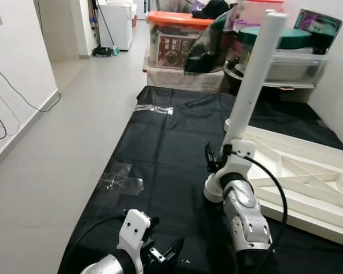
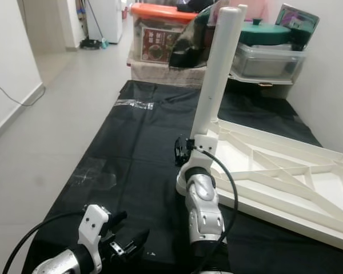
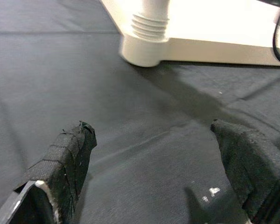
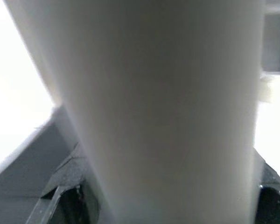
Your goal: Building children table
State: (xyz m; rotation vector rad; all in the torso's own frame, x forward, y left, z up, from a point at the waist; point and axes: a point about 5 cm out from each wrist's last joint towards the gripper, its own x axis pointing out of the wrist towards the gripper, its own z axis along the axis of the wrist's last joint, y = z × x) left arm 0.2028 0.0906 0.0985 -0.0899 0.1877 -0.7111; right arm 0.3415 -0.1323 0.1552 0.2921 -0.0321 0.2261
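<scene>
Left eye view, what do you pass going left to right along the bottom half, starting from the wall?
White wall → bare tiled floor → black cloth → left end effector → right end effector on the white table leg → upturned white tabletop.
</scene>
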